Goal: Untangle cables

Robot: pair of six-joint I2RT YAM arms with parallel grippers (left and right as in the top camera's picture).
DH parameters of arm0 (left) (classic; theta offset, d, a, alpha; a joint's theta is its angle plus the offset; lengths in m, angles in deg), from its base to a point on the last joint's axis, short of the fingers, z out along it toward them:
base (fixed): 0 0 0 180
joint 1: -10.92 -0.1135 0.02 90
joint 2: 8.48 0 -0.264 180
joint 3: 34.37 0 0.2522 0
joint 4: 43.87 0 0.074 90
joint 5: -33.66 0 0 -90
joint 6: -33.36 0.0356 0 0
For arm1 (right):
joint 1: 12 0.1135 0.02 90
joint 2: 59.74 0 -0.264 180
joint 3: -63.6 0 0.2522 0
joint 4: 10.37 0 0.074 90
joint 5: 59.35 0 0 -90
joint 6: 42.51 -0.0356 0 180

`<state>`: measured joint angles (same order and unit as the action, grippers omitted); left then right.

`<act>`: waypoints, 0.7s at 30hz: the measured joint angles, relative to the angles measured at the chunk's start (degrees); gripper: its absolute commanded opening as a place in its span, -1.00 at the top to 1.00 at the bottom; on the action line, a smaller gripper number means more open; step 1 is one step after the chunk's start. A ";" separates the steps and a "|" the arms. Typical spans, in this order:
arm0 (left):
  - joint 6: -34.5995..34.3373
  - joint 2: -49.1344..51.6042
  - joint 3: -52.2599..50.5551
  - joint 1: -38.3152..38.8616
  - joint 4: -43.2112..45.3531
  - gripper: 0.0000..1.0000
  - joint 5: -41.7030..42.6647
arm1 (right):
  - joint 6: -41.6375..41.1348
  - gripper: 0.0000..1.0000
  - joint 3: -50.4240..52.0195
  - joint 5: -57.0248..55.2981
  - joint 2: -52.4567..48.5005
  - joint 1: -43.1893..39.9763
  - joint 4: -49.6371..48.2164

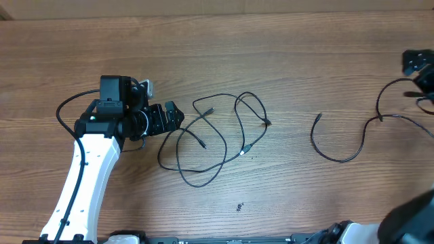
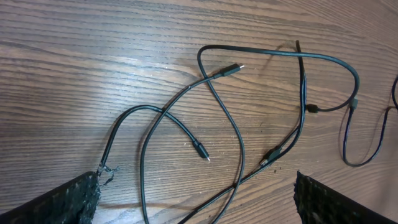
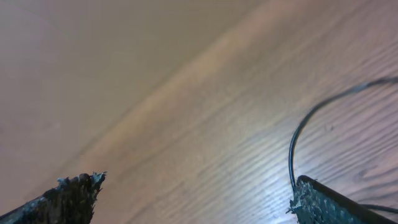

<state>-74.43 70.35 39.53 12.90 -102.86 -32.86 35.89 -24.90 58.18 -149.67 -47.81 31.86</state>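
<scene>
Two tangled cables (image 2: 239, 135) lie just right of our left gripper (image 1: 177, 116), jaws spread wide, loops sprawling left-right at centre, so we call it nearer; right gripper (image 3: 196, 183), likewise unclenched, sits far right.

Brown wood-grain table (image 1: 285, 54), viewed from above. Left of centre, lying flat: thin black cables (image 1: 242, 135) looped over one another in a loose tangle, with small silver-tipped plugs among the loops. Well apart to the right: single black cable (image 1: 337, 160) in an open curve. Toward the front: tiny dark speck (image 1: 239, 207).
</scene>
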 measured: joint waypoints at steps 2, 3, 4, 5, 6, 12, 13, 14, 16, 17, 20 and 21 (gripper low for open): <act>0.00 0.00 0.00 0.00 0.02 -0.99 0.02 | 0.68 -1.00 0.00 -1.73 -5.38 1.62 0.57; 0.00 0.00 0.00 0.00 0.02 -0.99 0.02 | 0.76 -1.00 0.00 -2.21 -6.49 1.97 0.72; 0.00 0.00 0.00 0.00 0.02 -0.99 0.02 | 1.14 -1.00 0.00 -2.60 -7.91 2.49 0.76; 0.00 0.00 0.00 0.00 0.02 -0.99 0.02 | 1.46 -1.00 0.00 -3.23 -9.81 3.15 0.83; 0.00 0.00 0.00 0.00 0.02 -0.99 0.02 | 1.62 -1.00 0.00 -3.87 -10.84 3.63 0.96; 0.00 0.00 0.00 0.00 0.00 -0.99 0.02 | 2.62 -1.00 0.00 -12.98 -15.63 7.08 2.21; 0.00 0.00 0.00 0.00 0.02 -0.99 0.02 | 2.69 -1.00 0.02 -15.28 -15.65 7.39 2.38; 0.00 0.00 0.00 0.00 0.02 -1.00 0.02 | 2.64 -1.00 0.02 -17.53 -15.65 7.45 2.38; 0.00 0.00 0.00 0.00 0.02 -0.99 0.00 | 2.67 -1.00 0.85 -20.65 -15.65 7.45 1.95; 0.00 0.00 0.00 0.00 0.02 -0.99 0.02 | 2.67 -0.99 1.62 -21.77 -15.65 7.45 1.53; 0.00 0.00 0.00 0.00 0.02 -0.99 0.02 | 2.71 -0.93 3.87 -23.41 -15.78 7.45 0.39; 0.00 0.00 0.00 0.00 0.02 -1.00 0.00 | 2.75 -0.88 4.39 -23.56 -15.89 7.45 0.00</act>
<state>-74.43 70.35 39.53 12.90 -102.84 -32.86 38.65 -20.51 34.62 -165.56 -40.36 31.86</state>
